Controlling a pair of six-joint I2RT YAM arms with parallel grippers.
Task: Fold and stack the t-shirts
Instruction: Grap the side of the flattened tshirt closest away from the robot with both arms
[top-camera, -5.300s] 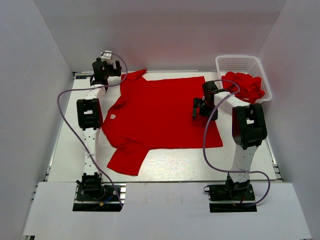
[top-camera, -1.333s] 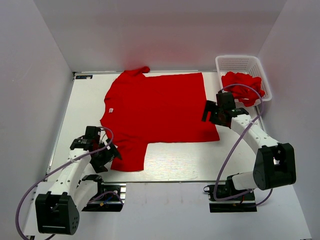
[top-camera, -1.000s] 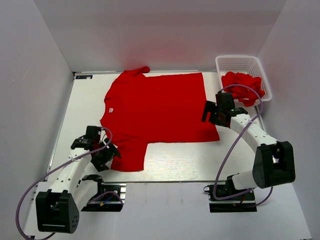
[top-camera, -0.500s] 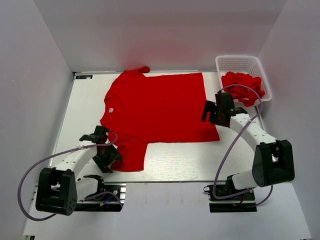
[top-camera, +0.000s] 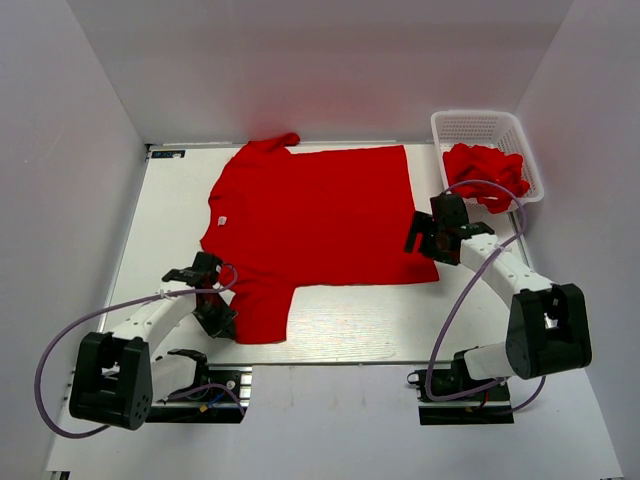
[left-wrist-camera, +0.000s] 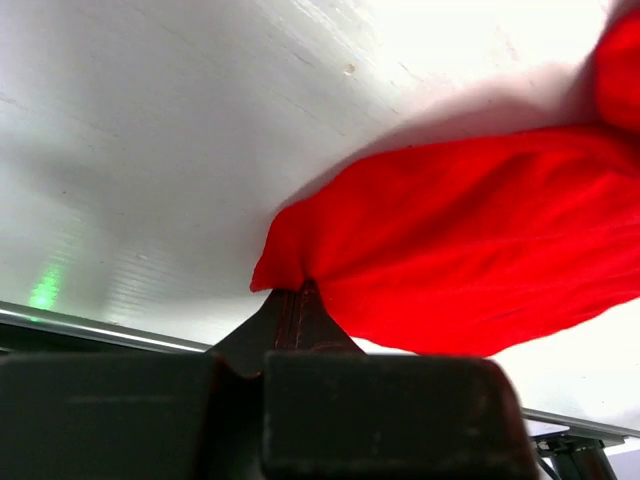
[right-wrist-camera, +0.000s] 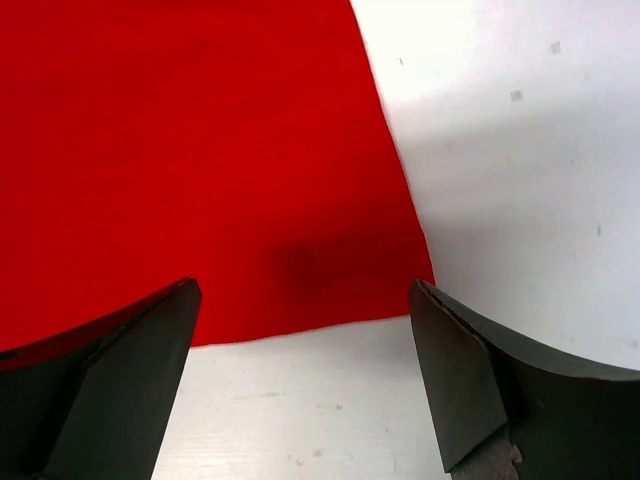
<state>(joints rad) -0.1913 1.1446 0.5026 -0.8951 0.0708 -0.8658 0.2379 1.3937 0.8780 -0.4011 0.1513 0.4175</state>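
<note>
Left claw (top-camera: 218, 316) clamped on a sleeve (top-camera: 258, 312); right claw (top-camera: 421, 238) spread wide over the hem corner.

The red shirt (top-camera: 320, 215) lies flat across the middle of the table (top-camera: 350, 325), with its small white label (top-camera: 222, 220) toward my left and its hem toward my right. My left claw is clenched tight on the outer edge of the near sleeve, and the cloth bunches at my fingertips close to the table's near edge. My right claw grips nothing: one finger (right-wrist-camera: 130, 370) is over red cloth and the other over bare table. There is bare table along the shirt's near edge and down the left side. More red shirts (top-camera: 488, 170) lie crumpled in the white basket (top-camera: 480, 126) at the far right corner.
</note>
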